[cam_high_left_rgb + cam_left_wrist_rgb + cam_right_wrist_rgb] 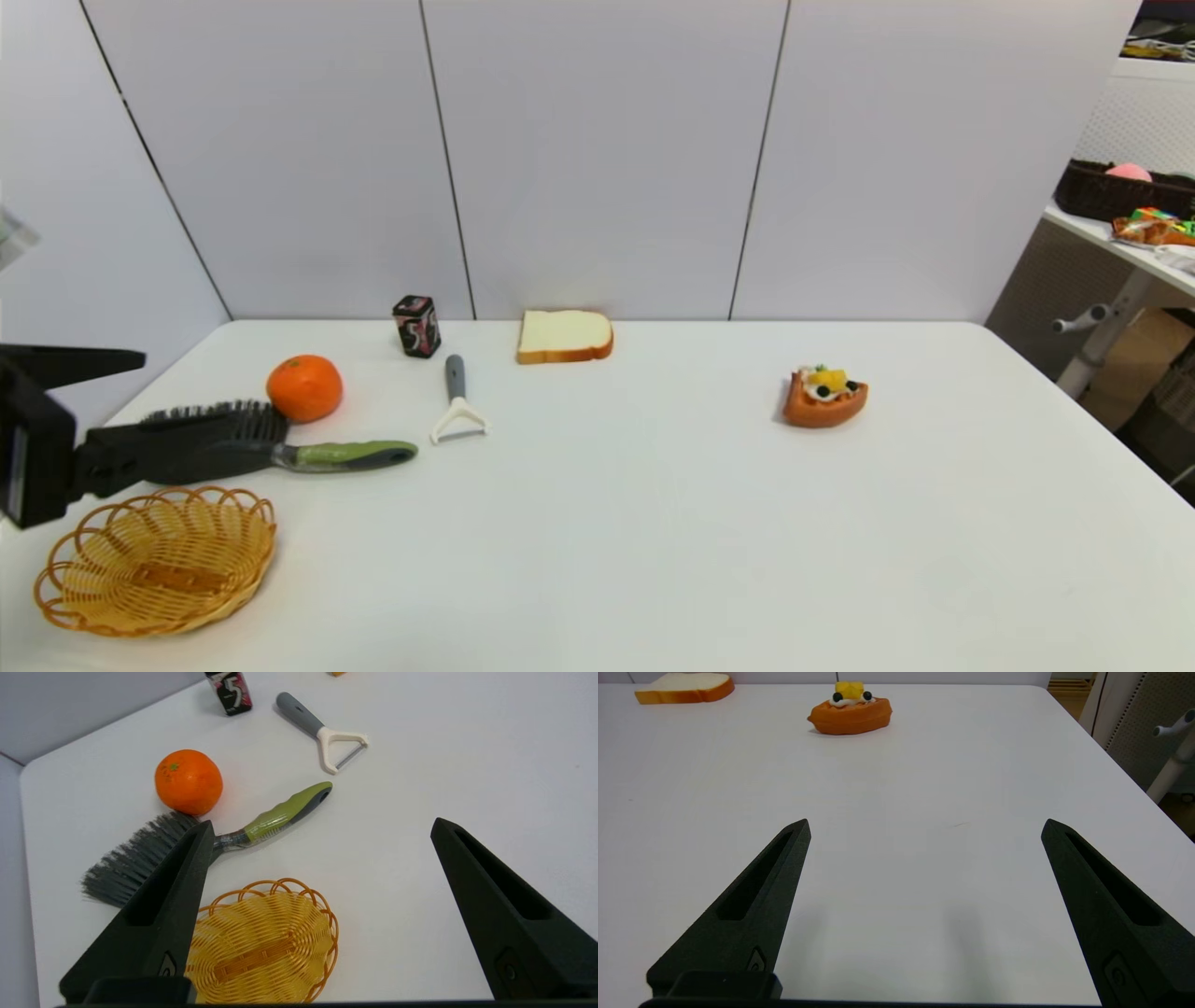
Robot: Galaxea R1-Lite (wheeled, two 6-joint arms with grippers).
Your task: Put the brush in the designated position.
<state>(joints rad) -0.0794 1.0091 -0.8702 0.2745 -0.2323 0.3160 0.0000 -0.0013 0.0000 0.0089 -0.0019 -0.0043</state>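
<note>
Left gripper (322, 828) hangs above the table's near-left area, fingers spread wide with nothing between them; in the head view it sits over the brush head and the basket's far rim. Large brush with black oval head, dark grey bristles and olive-green handle (280, 446) lies flat on the white table (653, 523), handle pointing toward the table's middle. Bristles touch or nearly touch the round orange fruit (304, 387) just behind (contact unclear). Woven yellow wicker basket (159, 558) is just in front of the brush, empty. Small white peeler with grey handle (456, 401) lies beyond the handle tip, apart from it. Black patterned small box (416, 326), slice of white bread (564, 336) near the back wall. Orange waffle-like pastry with toppings (824, 397) to the right. Right gripper (924, 828) low over bare table on the right side, fingers wide apart, holding nothing.
</note>
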